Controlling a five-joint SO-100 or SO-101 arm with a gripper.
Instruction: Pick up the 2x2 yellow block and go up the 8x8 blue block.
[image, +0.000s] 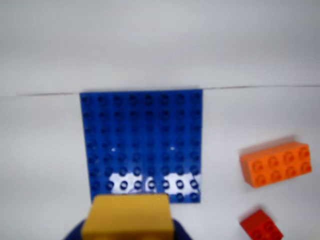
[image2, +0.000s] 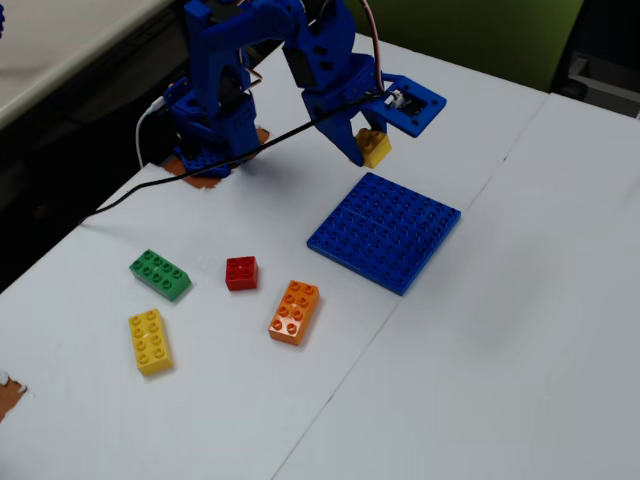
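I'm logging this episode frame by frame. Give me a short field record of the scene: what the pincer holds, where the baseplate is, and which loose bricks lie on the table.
pincer: shut on the 2x2 yellow block, lifted clear of the table
8x8 blue block: flat on the white table, studs bare, just ahead of the held brick in the wrist view
placement: not yet done
loose bricks, fixed view: green brick, red brick, orange brick, long yellow brick
arm base: far left corner of the table
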